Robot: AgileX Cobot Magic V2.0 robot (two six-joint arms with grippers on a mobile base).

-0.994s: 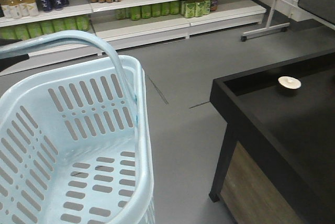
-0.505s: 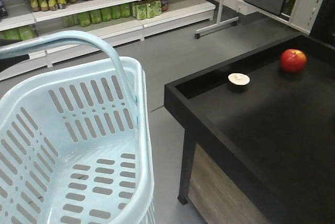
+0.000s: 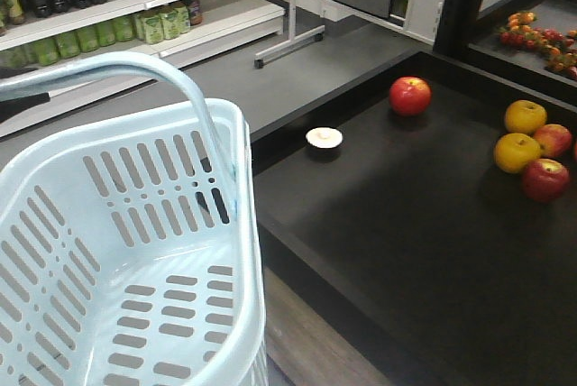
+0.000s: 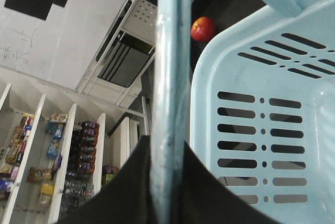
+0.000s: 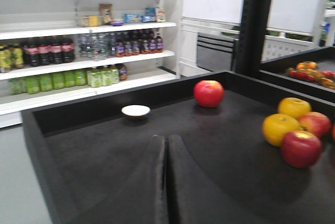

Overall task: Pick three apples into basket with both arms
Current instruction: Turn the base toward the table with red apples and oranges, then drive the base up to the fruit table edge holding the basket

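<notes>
The pale blue basket point(image 3: 108, 251) fills the lower left of the front view and is empty. My left gripper point(image 4: 166, 143) is shut on its swing handle point(image 4: 170, 62). One red apple point(image 3: 410, 96) sits alone on the black display table point(image 3: 379, 251). At the right edge, another red apple point(image 3: 545, 179) and a red-yellow apple point(image 3: 553, 140) lie beside two yellow round fruits point(image 3: 517, 152). My right gripper point(image 5: 167, 139) is shut and empty, over the table, short of the lone apple point(image 5: 208, 93) and left of the cluster point(image 5: 301, 148).
A small white dish point(image 3: 324, 138) rests near the table's far left corner. The table has a raised black rim point(image 3: 270, 224) close to the basket's side. Shelves of bottled drinks point(image 3: 99, 7) line the back wall. A second bin of small fruit point(image 3: 536, 34) lies beyond.
The view has swung right: the black table now lies right next to the basket, and the cluster of fruit has come into sight. The left gripper still holds the handle.
</notes>
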